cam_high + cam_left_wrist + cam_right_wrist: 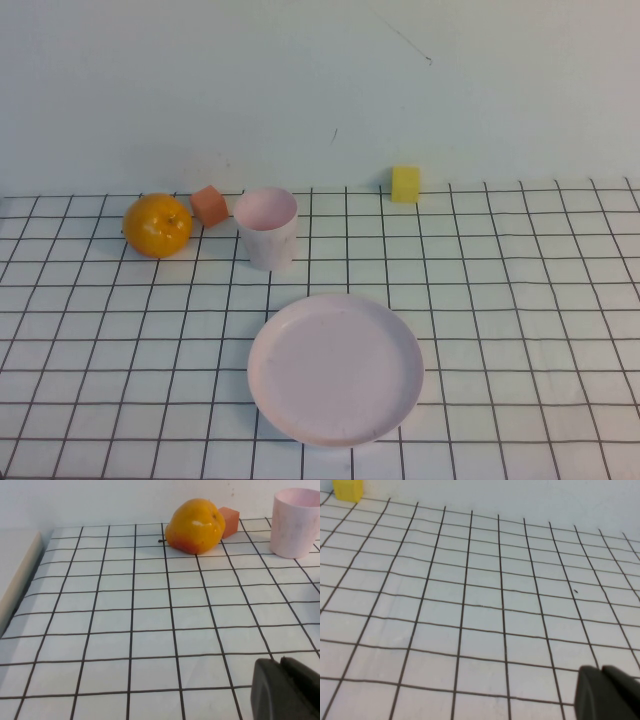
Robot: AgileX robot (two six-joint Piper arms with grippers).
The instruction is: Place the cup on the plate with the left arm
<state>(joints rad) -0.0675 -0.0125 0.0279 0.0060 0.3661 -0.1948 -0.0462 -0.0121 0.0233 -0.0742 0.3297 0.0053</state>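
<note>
The pale pink cup (267,227) stands upright on the gridded cloth, just behind the round pink plate (335,368); the two are apart. The left wrist view also catches the cup (295,522), far from the left gripper (279,661), which is shut with nothing in it and hovers low over bare cloth. Over bare cloth on the right side, the right gripper (600,669) is shut and empty too. Neither arm shows in the high view.
An orange fruit (157,225) (195,526) and a small orange-red block (209,205) (229,521) lie left of the cup. A yellow block (405,184) (348,490) sits at the back. The cloth's back edge (20,580) meets a white wall.
</note>
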